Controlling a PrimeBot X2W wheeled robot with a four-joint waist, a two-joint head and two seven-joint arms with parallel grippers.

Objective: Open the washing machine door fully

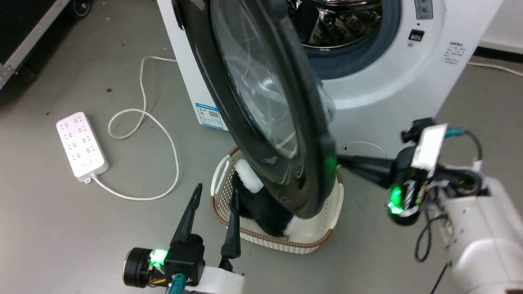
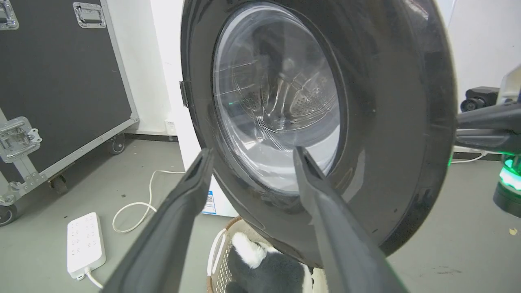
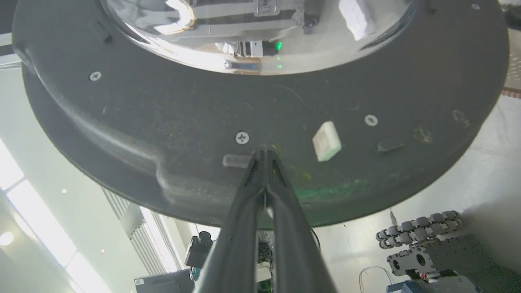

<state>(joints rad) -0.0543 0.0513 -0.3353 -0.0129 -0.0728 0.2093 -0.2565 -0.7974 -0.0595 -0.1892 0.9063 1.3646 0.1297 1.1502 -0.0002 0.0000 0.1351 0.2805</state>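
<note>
The washing machine door (image 1: 261, 94) is a glossy black disc with a bulging glass bowl, and it stands swung partway out from the white machine. My right gripper (image 1: 340, 160) reaches in from the right. It is shut, its tips (image 3: 264, 154) pressed against the door's dark inner face (image 3: 203, 122) near the rim. My left gripper (image 1: 216, 198) is open, low in front of the door's outer side, holding nothing. In the left wrist view the left gripper (image 2: 252, 154) points at the door (image 2: 281, 101) without touching it.
The grey-ringed drum mouth (image 1: 351, 36) lies open behind the door. A white wicker basket (image 1: 327, 228) with black-and-white fabric sits on the floor under the door. A white power strip (image 1: 81, 145) and its cable lie to the left, and a black wheeled case (image 2: 61, 81) stands beyond.
</note>
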